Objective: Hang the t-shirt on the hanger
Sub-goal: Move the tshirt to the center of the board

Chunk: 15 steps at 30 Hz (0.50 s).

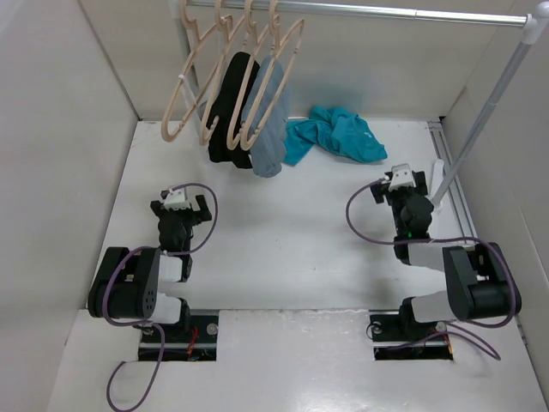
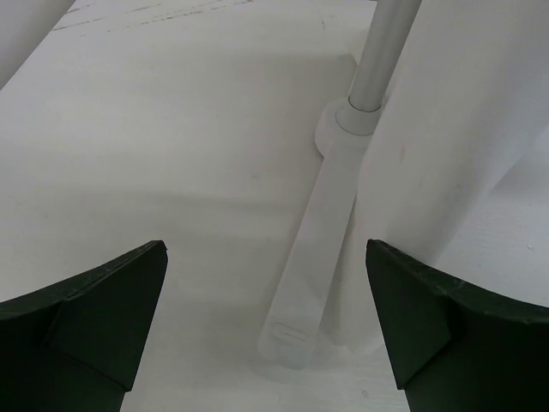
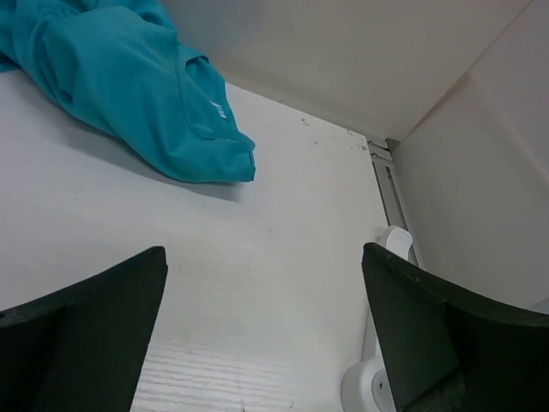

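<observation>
Top external view: the teal t-shirt (image 1: 334, 136) lies crumpled on the white table (image 1: 283, 249) by the back wall, just right of the hanging clothes; a bare beige hanger (image 1: 182, 81) dangles at the left end of the rail (image 1: 360, 10), beside others carrying a black garment (image 1: 230, 107) and a grey-blue garment (image 1: 270, 124); left gripper (image 1: 180, 210) and right gripper (image 1: 399, 187) sit low, well apart from the shirt; wrist views show both with jaws spread wide, holding nothing.
</observation>
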Each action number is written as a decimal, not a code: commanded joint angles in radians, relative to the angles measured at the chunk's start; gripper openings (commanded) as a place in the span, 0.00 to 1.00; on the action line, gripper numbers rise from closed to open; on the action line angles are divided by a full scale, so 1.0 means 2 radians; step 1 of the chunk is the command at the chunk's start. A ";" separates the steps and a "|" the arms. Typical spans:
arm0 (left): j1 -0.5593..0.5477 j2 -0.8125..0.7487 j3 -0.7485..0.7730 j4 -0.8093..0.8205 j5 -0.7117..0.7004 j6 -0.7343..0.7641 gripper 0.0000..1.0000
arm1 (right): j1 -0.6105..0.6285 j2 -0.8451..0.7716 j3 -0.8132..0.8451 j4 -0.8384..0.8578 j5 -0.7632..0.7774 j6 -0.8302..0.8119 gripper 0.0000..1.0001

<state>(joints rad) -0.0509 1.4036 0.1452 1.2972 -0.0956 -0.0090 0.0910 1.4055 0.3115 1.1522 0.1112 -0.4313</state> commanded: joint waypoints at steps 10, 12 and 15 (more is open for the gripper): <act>-0.017 -0.109 -0.126 0.281 0.049 0.041 1.00 | 0.086 0.009 0.228 -0.374 0.170 -0.001 1.00; -0.022 -0.175 -0.144 0.253 0.063 0.067 1.00 | 0.100 0.014 0.240 -0.409 0.178 -0.001 1.00; -0.037 -0.359 -0.093 -0.051 0.073 0.138 1.00 | 0.105 0.039 0.298 -0.497 0.153 0.042 1.00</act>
<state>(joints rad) -0.1040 0.9550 0.0399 1.2289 0.0032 0.1314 0.2989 1.4528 0.7998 0.3702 0.3672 -0.4099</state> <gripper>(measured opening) 0.997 0.996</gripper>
